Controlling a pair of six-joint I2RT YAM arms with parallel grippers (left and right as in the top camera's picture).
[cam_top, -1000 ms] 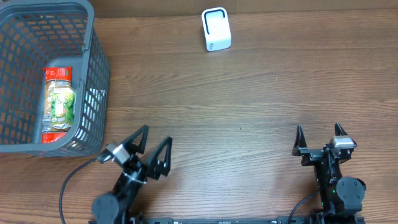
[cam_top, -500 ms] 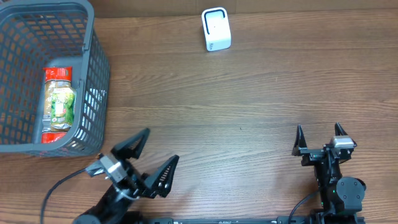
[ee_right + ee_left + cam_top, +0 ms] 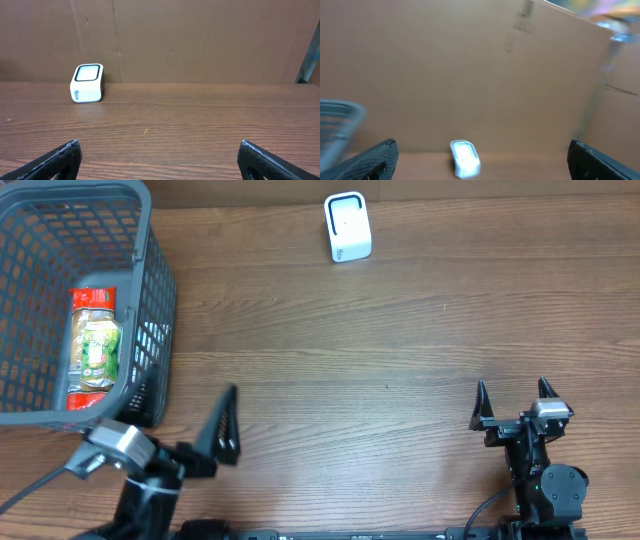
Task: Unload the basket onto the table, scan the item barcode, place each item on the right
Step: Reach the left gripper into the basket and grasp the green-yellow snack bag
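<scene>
left gripper (image 3: pixel 481 162) spread wide, empty, right gripper (image 3: pixel 512 402) same, red-capped green-label jar (image 3: pixel 93 345) lying in grey plastic basket (image 3: pixel 160 290) just ahead-left of left gripper, white boxy scanner (image 3: pixel 348 226) far ahead, left wrist view blurred

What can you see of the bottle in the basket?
The bottle shows only in the overhead view. It lies on its side on the floor of the grey mesh basket, near the wall that faces the open table, its long axis running along that wall. It has a red cap at the far end, a green and white printed label around the middle, and more red at the near end. The body looks like plastic or glass. No barcode is visible. Only the basket touches it.
</scene>
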